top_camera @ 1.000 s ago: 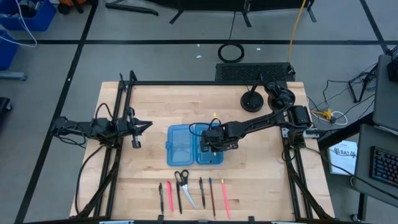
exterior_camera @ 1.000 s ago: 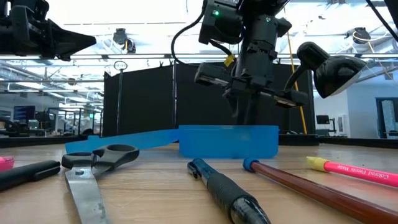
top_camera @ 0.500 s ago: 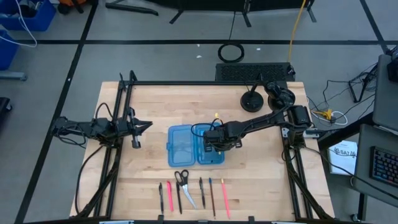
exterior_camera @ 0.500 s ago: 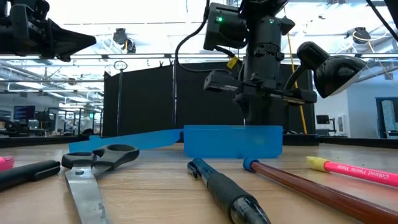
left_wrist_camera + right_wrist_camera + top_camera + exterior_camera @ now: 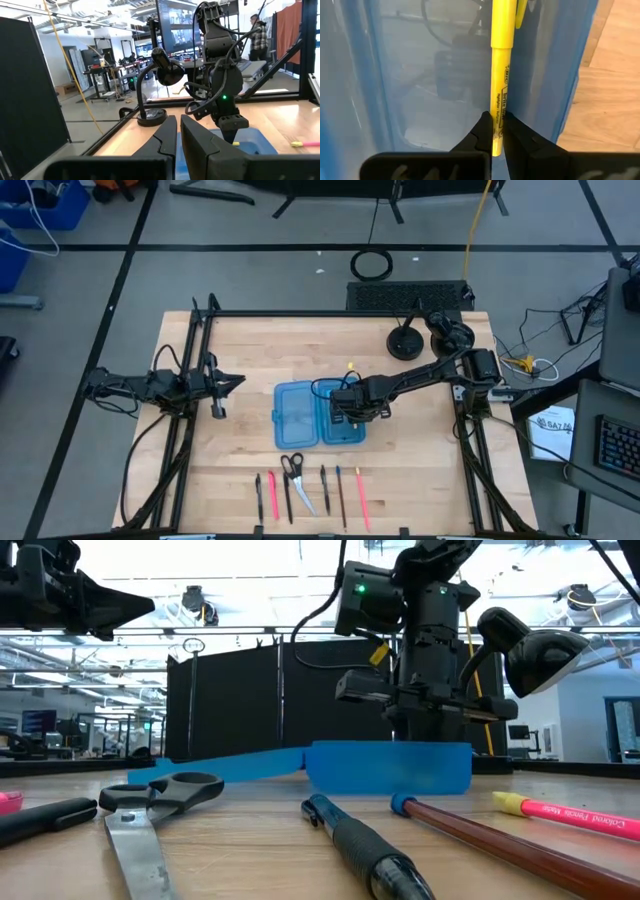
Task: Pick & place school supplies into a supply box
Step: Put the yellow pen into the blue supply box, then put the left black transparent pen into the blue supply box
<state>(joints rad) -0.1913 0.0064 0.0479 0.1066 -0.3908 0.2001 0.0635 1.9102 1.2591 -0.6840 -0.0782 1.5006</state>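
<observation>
The translucent blue supply box (image 5: 318, 415) lies open on the table, both halves flat. My right gripper (image 5: 350, 410) reaches down into its right half (image 5: 425, 85), shut on a yellow highlighter pen (image 5: 499, 70). In the low view the box's wall (image 5: 390, 768) hides the fingertips. The other supplies lie in a row near the table's near edge: black pen (image 5: 258, 497), pink pen (image 5: 272, 495), second black pen, scissors (image 5: 295, 478), dark pen (image 5: 324, 487), brown pencil (image 5: 340, 495) and pink-red pencil (image 5: 361, 500). My left gripper (image 5: 226, 383) waits shut by the left edge. My right gripper pinches the yellow pen's printed barrel (image 5: 498, 107) between its two fingers (image 5: 481, 132), which come from above and point down into the box's right half. The fingers lie across the pen. Whether the pen's lower end rests on the box floor I cannot tell.
A black lamp base (image 5: 405, 340) and a second black round object (image 5: 450, 335) stand at the far right of the table, with the lamp's head (image 5: 535, 650) in the low view. Bare wood lies between the box and the row of supplies.
My right gripper has moved down into the box's right half and toward the table's right edge, keeping the yellow pen. The whole box has slid a little to the right with it.
</observation>
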